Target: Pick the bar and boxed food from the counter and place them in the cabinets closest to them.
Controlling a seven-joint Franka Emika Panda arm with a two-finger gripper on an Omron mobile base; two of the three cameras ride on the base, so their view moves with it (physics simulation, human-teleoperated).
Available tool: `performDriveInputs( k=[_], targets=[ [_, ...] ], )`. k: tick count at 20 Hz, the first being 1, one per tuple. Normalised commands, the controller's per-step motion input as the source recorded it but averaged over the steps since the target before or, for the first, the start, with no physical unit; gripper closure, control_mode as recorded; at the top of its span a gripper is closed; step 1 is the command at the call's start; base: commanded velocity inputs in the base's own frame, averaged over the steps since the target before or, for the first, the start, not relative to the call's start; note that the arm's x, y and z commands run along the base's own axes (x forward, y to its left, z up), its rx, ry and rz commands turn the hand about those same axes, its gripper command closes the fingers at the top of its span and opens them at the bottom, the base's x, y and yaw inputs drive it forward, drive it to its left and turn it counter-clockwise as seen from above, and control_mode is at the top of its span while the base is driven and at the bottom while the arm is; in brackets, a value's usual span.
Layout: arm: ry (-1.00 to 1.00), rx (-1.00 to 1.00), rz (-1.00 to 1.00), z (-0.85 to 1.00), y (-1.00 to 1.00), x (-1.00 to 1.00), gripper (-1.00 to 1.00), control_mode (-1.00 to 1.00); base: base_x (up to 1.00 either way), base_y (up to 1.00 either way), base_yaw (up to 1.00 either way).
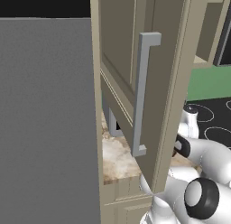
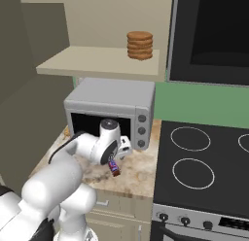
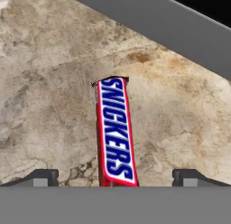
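A Snickers bar (image 3: 115, 133) in a red, white and blue wrapper lies on the marbled counter (image 3: 45, 83). My gripper (image 3: 119, 177) hangs just above it, open, with its two fingertips (image 3: 43, 177) spread wide on either side of the bar's near end. From the right base view, the gripper (image 2: 113, 159) points down at the bar (image 2: 115, 169) in front of the toaster oven. The wall cabinet (image 2: 97, 65) above stands open, its door (image 1: 149, 83) swung out. The boxed food is out of view.
A grey toaster oven (image 2: 112, 106) with its door closed sits on the counter (image 2: 138, 174) behind the gripper. A stack of brown cookies (image 2: 140, 44) rests on the cabinet shelf. The black stovetop (image 2: 204, 162) lies to the right, with the black microwave (image 2: 214, 36) above it.
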Motion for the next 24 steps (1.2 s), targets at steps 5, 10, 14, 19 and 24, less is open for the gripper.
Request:
performDriveInputs(
  k=[5,10,14,19,24],
  targets=[
    [-0.05,0.07,-0.02,-0.11,0.0,0.13,-1.0,-1.0,0.0,0.0,0.0],
    [-0.03,0.01,-0.01,-0.02,0.0,0.0,-1.0,-1.0,0.0,0.0,0.0],
    [0.0,0.0,0.0,0.0,0.0,0.0,-1.0,-1.0,0.0,0.0,0.0],
    [0.0,0.0,0.0,0.0,0.0,0.0,-1.0,-1.0,0.0,0.0,0.0],
    [0.0,0.0,0.0,-0.02,0.0,0.01,-1.0,-1.0,0.0,0.0,0.0]
  ],
)
